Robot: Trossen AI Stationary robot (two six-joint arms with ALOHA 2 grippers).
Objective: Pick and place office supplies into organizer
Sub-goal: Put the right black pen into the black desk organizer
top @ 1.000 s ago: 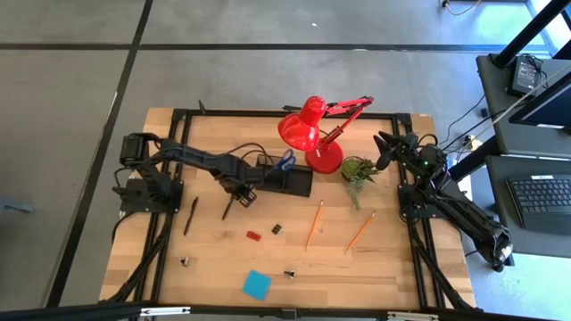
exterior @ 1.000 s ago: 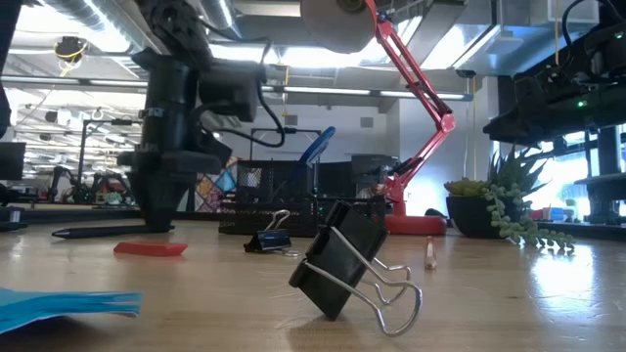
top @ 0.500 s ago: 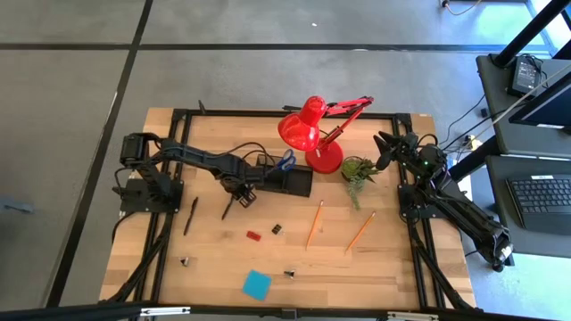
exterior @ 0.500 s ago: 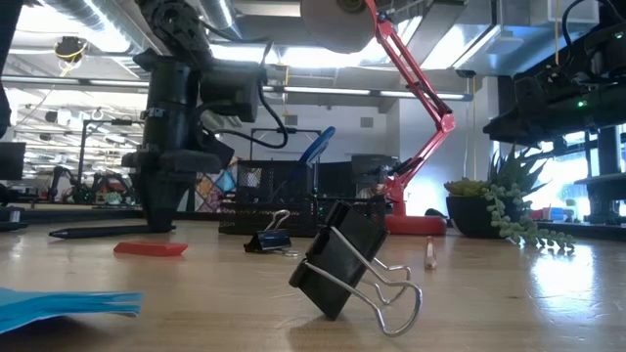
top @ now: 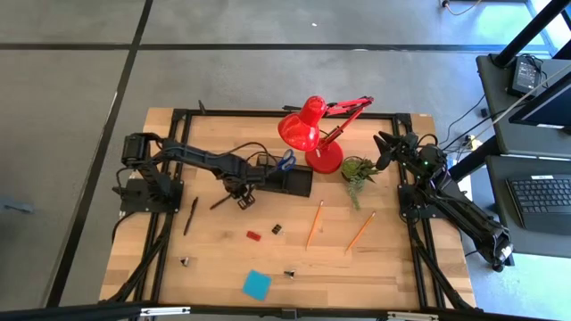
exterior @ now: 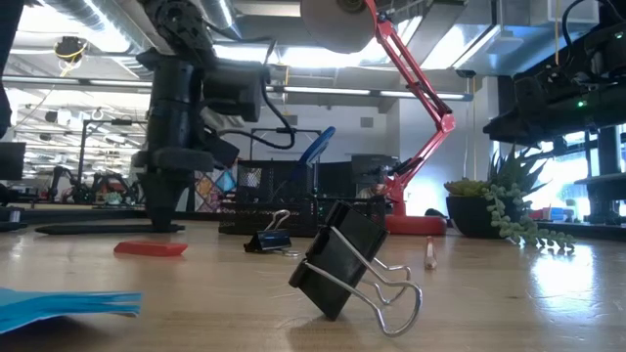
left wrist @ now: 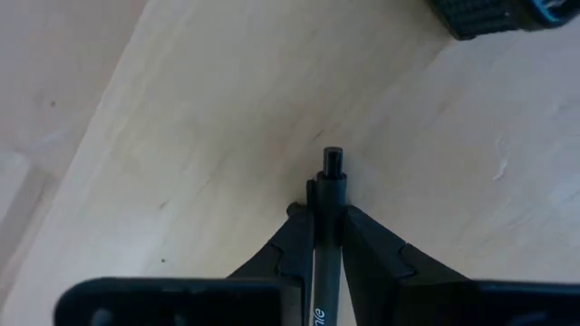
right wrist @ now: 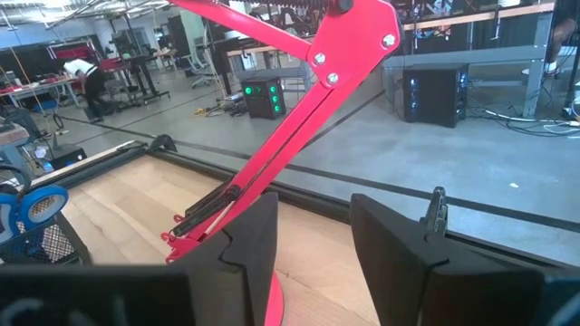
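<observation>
- A dark pen (left wrist: 327, 237) is clamped between the fingers of the left gripper (top: 241, 198), just in front of the organizer (top: 284, 182); its long axis runs aslant, its free end pointing toward the table's left edge.
- The organizer is seen to hold blue-handled scissors (top: 285, 161), handles uppermost.
- A second pen (top: 190, 215) lies on the table (top: 401, 267) near the left arm's base.
- Two orange pencils (top: 315, 224) lie to the right of centre; a red eraser (top: 253, 236), black clips (exterior: 353, 261) and a blue sticky-note pad (top: 256, 284) lie nearer the front edge.
- A red lamp (top: 312, 134) and a potted plant (top: 359, 170) stand beside the organizer.
- The right gripper (right wrist: 313, 237) is parked with jaws parted, empty, by the lamp.
</observation>
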